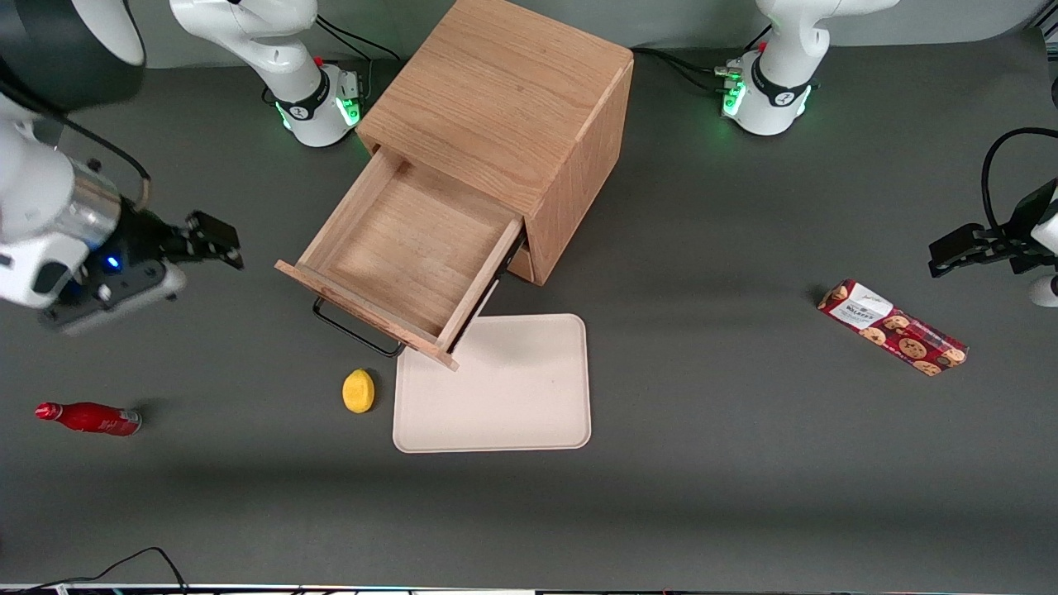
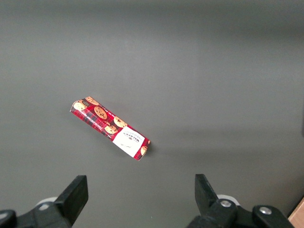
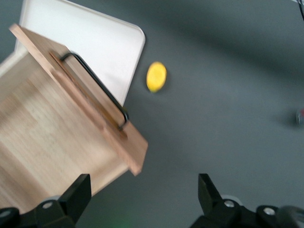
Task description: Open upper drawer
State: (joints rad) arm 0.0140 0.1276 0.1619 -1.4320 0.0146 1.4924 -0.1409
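Since the drawer [image 1: 411, 248] juts fully out at frame centre, the job looks done. The gripper [image 1: 216, 242] hangs clear at mid-left, fingers [image 3: 78, 194] apart, touching nothing.

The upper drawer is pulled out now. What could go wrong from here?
1. The upper drawer is far out of the cabinet and overhangs the cream tray; pulled further, it might leave its rails.
2. The open end effector hangs beside the drawer's front corner; a careless move toward the cabinet could bump it.
3. The lemon lies near the black handle and might get knocked.
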